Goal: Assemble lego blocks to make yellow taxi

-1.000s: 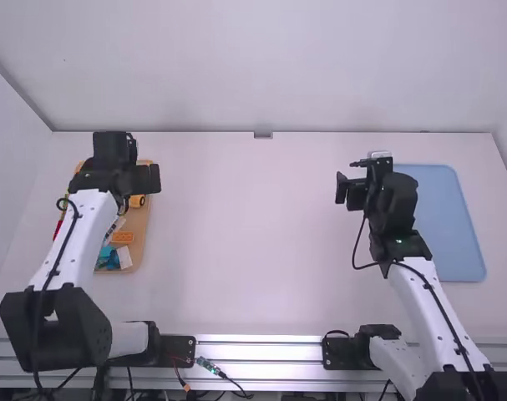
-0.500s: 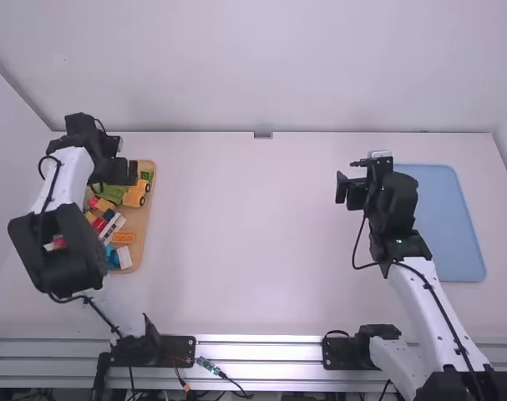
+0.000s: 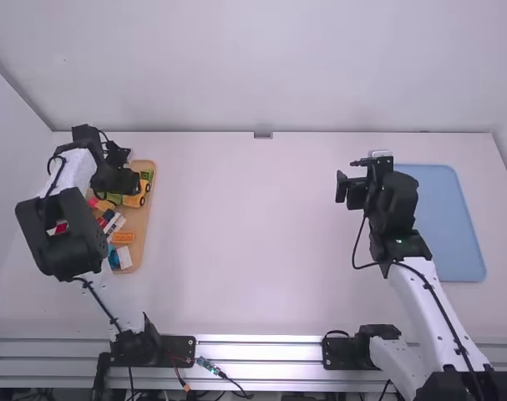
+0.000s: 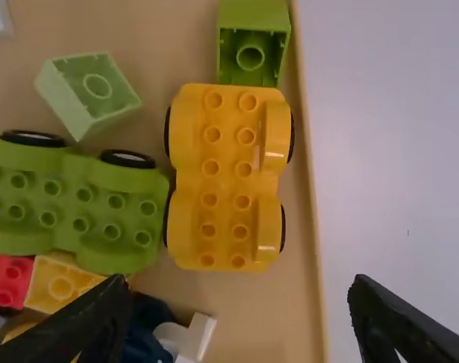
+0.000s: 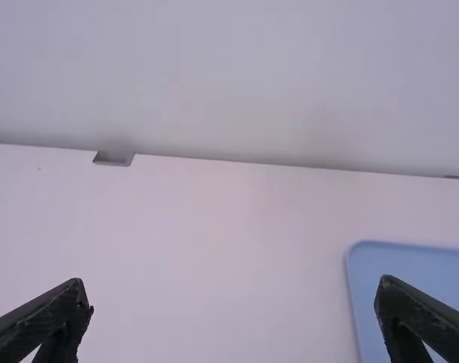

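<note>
"Where is the taxi's yellow base lying?"

"It's sitting near the left hand, toward five o'clock in the high view. That hand is hovering, fingers spread."

"How is it looking?"

"It's showing smooth plastic, rounded wheel arches, dark wheels and two rows of round studs."

"What's keeping it company?"

"A green car base is resting just beside it at nine o'clock, and a boxy green block is showing its hollow side at one. The tan tray is holding them all."

"And farther off?"

"At three o'clock, across the white desk, the right hand is hanging, also spread. Beyond, a round-cornered blue tray is lying."
</note>
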Controlling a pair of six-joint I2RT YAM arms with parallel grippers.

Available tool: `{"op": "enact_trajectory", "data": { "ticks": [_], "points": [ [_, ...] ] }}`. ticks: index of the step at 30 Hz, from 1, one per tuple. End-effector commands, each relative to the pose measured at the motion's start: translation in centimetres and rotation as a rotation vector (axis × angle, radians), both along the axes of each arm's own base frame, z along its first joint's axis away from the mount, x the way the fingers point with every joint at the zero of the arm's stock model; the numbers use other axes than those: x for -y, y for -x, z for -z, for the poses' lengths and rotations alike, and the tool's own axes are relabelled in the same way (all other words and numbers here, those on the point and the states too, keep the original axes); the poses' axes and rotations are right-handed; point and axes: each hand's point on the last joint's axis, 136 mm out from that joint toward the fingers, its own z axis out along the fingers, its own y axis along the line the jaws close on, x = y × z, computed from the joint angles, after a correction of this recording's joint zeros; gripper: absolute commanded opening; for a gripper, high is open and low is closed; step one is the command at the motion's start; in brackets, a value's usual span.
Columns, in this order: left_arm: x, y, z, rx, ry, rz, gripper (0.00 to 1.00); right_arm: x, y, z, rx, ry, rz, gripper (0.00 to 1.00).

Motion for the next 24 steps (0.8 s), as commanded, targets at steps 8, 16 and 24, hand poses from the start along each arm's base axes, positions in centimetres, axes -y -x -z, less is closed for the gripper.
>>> {"op": "enact_trajectory", "data": {
  "ticks": [8, 16, 24],
  "points": [
    [0.5, 0.4, 3.3, 0.021, 0.003, 0.03, 0.83, 0.1, -0.2, -0.8, 0.016, -0.003, 0.002, 0.99],
    [0.6, 0.1, 4.5, 0.05, -0.008, 0.033, 0.76, 0.1, -0.2, -0.8, 0.015, -0.003, 0.001, 0.99],
    [0.4, 0.1, 5.4, 0.088, 0.001, 0.029, 0.74, 0.1, -0.1, -0.7, 0.011, -0.002, 0.001, 0.99]
  ]
}}
